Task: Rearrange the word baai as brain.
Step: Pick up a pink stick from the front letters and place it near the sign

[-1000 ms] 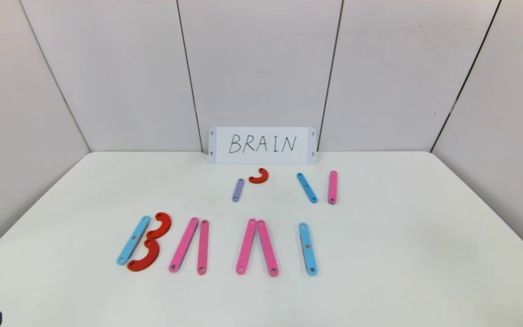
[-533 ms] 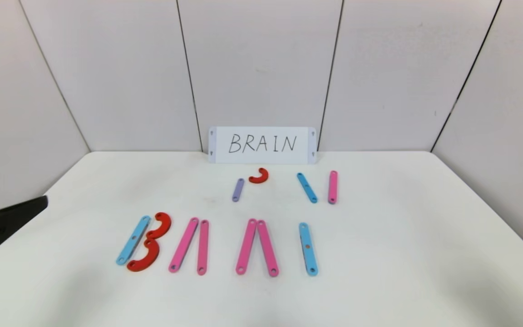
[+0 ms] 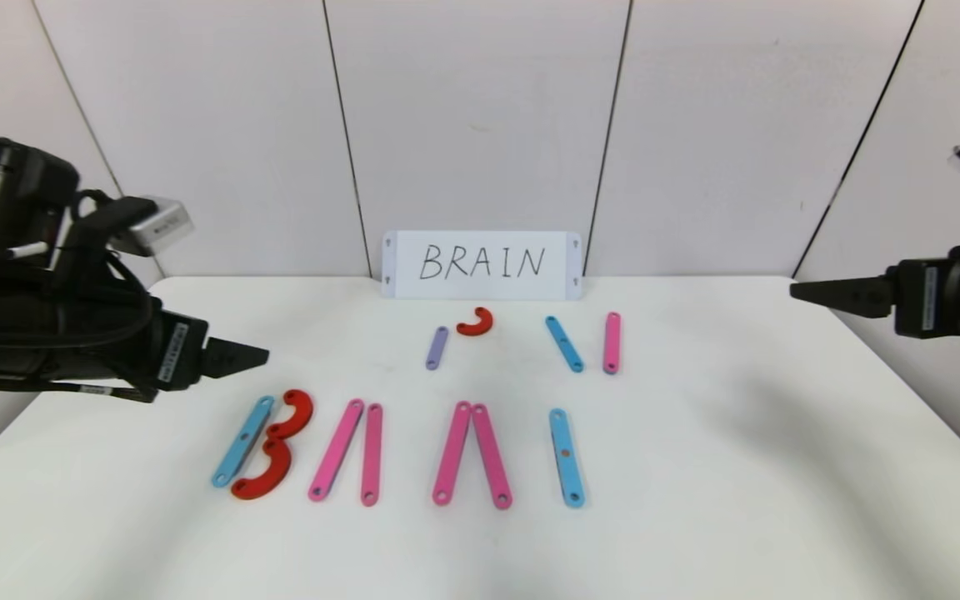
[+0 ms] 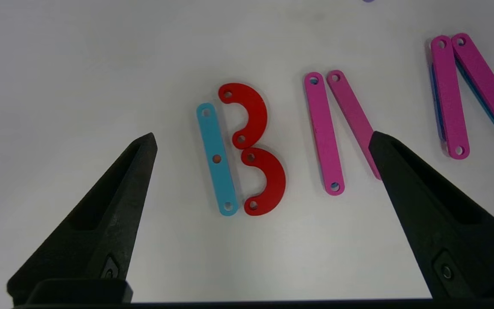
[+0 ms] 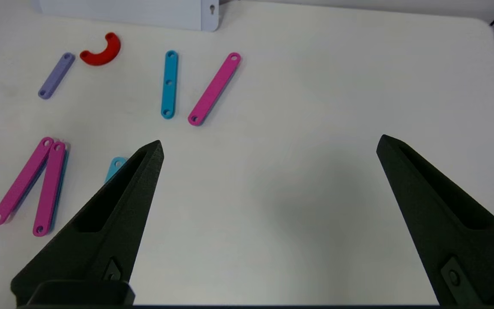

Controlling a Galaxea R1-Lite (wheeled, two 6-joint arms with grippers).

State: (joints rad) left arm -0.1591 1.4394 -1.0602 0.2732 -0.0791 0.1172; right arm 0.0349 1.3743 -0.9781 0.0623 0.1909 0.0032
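L gripper (image 3: 238,357) hovers w/ jaws spread wide, empty, high above the B (image 3: 263,446), which starts the row of strip letters (image 3: 472,454) in front of the card (image 3: 481,266). R gripper (image 3: 813,292) also spread wide, empty, well right of the card over the table (image 3: 738,467).

Bare table (image 3: 738,467) right of near-row blue bar (image 3: 566,457): wide free room. Narrow gap between letter row and spare strips: purple bar (image 3: 437,347), red curve (image 3: 476,322). White card (image 3: 481,265) blocks far edge.

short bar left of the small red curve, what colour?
Purple, clearest in the head view.
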